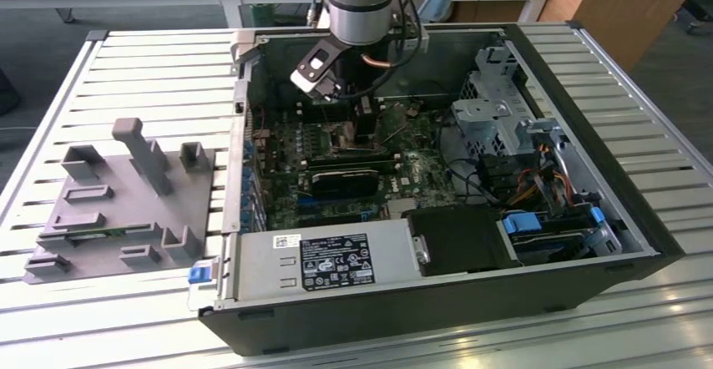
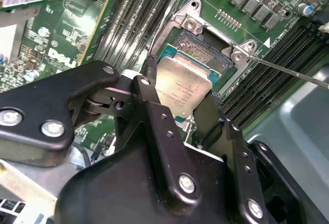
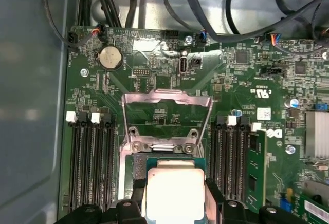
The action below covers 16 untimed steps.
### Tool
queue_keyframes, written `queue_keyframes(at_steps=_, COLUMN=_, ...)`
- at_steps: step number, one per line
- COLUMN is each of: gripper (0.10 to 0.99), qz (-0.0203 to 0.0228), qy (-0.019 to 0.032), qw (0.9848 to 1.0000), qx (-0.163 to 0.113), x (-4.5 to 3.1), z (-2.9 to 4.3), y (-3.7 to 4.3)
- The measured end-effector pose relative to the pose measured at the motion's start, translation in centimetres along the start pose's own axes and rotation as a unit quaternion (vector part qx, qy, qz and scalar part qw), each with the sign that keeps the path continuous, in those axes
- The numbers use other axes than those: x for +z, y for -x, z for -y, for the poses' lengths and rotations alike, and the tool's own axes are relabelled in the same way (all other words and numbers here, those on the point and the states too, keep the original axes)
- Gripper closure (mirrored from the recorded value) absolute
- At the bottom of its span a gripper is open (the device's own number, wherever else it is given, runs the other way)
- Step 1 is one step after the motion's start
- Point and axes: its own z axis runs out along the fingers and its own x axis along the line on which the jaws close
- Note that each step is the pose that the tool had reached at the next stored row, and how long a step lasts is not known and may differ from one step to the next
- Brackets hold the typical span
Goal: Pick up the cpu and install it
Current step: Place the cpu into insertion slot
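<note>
Install step, I'd judge: claw (image 2: 180, 82) is closed to chip width and clamps the cpu (image 3: 175, 193) by two opposite edges. The cpu hangs right under the claw, just over the socket (image 2: 205, 49) (can't tell if touching). Shiny silver top w/ faint print, thin darker rim, approx level. Beyond the claw, load plate (image 3: 165, 113) stands flipped open. Seating calls for corners square w/ the socket and a level drop.

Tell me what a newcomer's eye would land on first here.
The shiny silver cpu, clamped between the black fingers of the gripper at the open socket on the green motherboard. In the exterior view, the arm reaches down into an opened computer case, with a grey fixture tray on the exterior view's left.
</note>
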Motion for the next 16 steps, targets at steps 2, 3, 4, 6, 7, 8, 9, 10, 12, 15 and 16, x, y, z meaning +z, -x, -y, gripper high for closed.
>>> queue_keyframes(at_steps=2, gripper=0.549, qz=0.0001, qy=0.0000, qw=1.0000, qx=-0.001, x=0.24, z=0.01, y=-0.08)
queue_keyframes(at_steps=3, gripper=0.549, qz=0.0000, qy=0.0000, qw=1.0000, qx=-0.002, x=0.34, z=0.02, y=-0.13)
queue_keyframes(at_steps=4, gripper=0.549, qz=-0.0001, qy=0.0001, qw=1.0000, qx=-0.003, x=0.42, z=0.02, y=-0.16)
queue_keyframes(at_steps=6, gripper=0.549, qz=0.0000, qy=0.0001, qw=1.0000, qx=-0.003, x=0.51, z=0.10, y=-0.16)
queue_keyframes(at_steps=7, gripper=0.549, qz=0.0000, qy=0.0000, qw=1.0000, qx=-0.003, x=0.54, z=0.13, y=-0.18)
queue_keyframes(at_steps=8, gripper=0.549, qz=0.0000, qy=0.0001, qw=1.0000, qx=-0.003, x=0.58, z=0.19, y=-0.20)
queue_keyframes(at_steps=9, gripper=0.549, qz=0.0000, qy=0.0001, qw=1.0000, qx=-0.003, x=0.64, z=0.28, y=-0.23)
queue_keyframes(at_steps=10, gripper=0.549, qz=0.0000, qy=0.0001, qw=1.0000, qx=-0.003, x=0.72, z=0.30, y=-0.27)
queue_keyframes(at_steps=12, gripper=0.549, qz=0.0003, qy=0.0000, qw=1.0000, qx=-0.003, x=0.81, z=0.32, y=-0.50)
queue_keyframes(at_steps=15, gripper=0.549, qz=0.0005, qy=0.0000, qw=1.0000, qx=0.001, x=0.94, z=0.33, y=-0.72)
queue_keyframes(at_steps=16, gripper=0.549, qz=0.0006, qy=-0.0001, qw=1.0000, qx=0.002, x=0.98, z=0.36, y=-0.73)
